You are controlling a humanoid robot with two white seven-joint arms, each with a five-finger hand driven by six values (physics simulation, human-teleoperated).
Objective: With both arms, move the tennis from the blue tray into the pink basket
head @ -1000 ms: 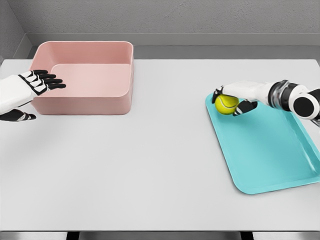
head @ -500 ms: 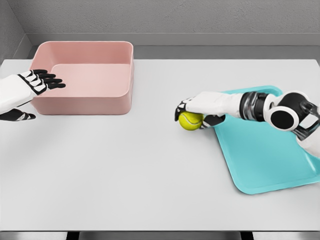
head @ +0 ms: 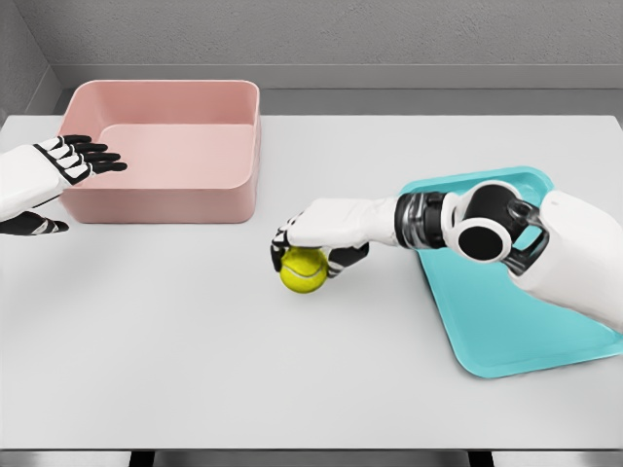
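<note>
Since a second ago my right hand [head: 310, 236] has carried the tennis ball [head: 304, 269] off the blue tray [head: 506, 321] and out leftward over the bench [head: 292, 370] — it now sits near the middle, well clear of the tray's left rim and about halfway toward the pink basket [head: 165, 151]. My left hand [head: 58, 167] has not shifted; it waits at the basket's near-left corner, its fingers [head: 97, 156] released and stretched flat, holding nothing.

My right fingers [head: 343, 259] are clenched around the ball from above, the dark tips curling down both sides of it. The ball is low, close to the bench surface; I cannot tell whether it is just touching or held slightly above.

The step in hand, as I judge it, is the transfer toward the basket — likely with a handover, since the task asks for both arms. To do it well I should keep the grasp firm and the palm over the ball so it cannot roll out forward, and raise it before going further, because the basket's near wall stands taller than the ball does now. If I pass it across, my left hand must come out from the basket and cup underneath before my right fingers loosen; letting go early would send the ball rolling across the bench.
</note>
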